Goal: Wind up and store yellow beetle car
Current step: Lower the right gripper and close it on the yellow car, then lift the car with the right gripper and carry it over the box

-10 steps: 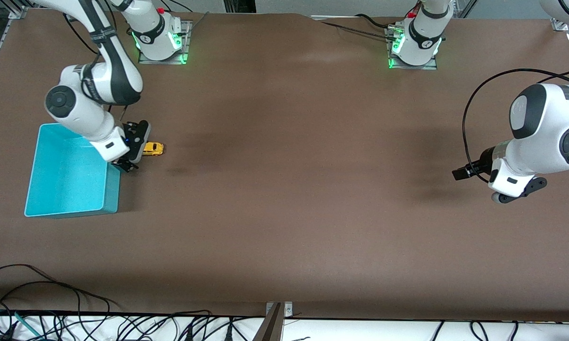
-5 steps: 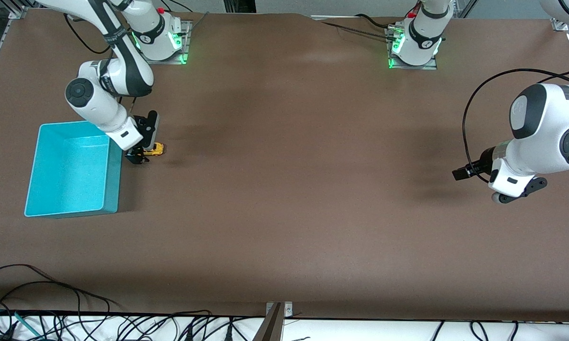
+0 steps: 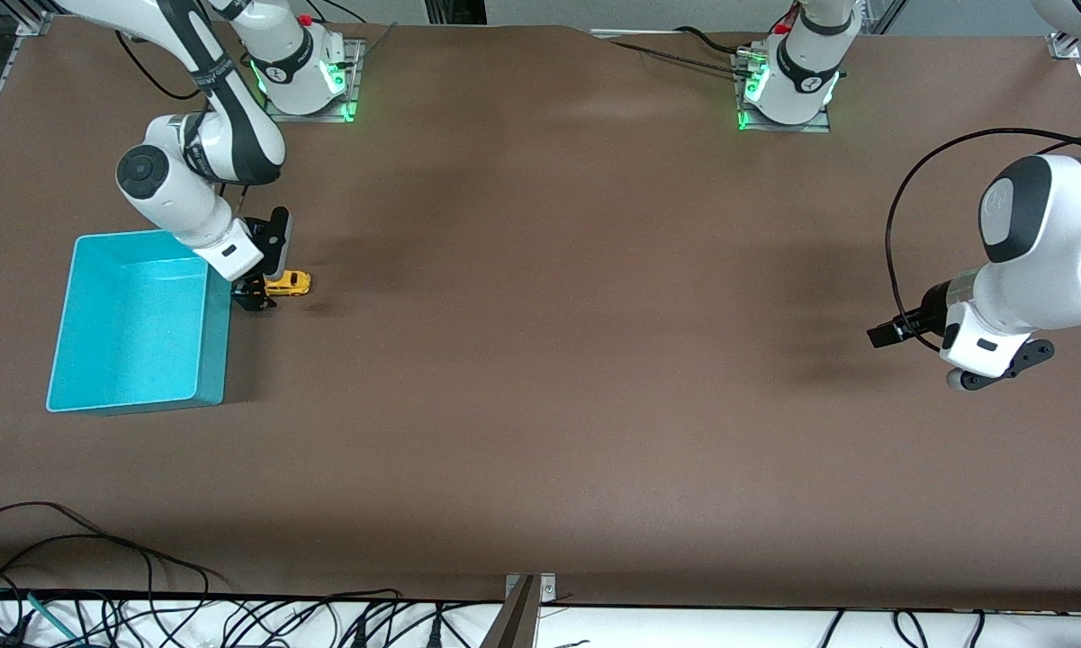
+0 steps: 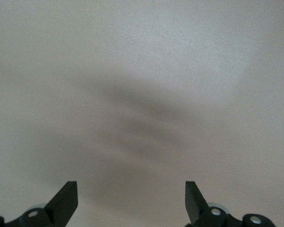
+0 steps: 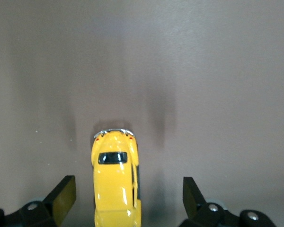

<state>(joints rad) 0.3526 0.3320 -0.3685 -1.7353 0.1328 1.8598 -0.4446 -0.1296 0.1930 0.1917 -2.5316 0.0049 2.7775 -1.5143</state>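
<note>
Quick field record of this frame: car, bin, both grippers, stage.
car: yellow beetle car on the table, beside the teal bin, outside it
bin: nothing seen inside
right gripper: open, low at the car, one finger on each side, not closed on it
left gripper: open, holds nothing, waits over bare table at the left arm's end
stage: car not yet grasped or stored

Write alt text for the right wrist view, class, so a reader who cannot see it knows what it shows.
A yellow beetle car sits on a plain brown table, seen from above, between the open fingers of the right gripper. The car lies closer to one dark fingertip than to the other, and neither touches it.
</note>
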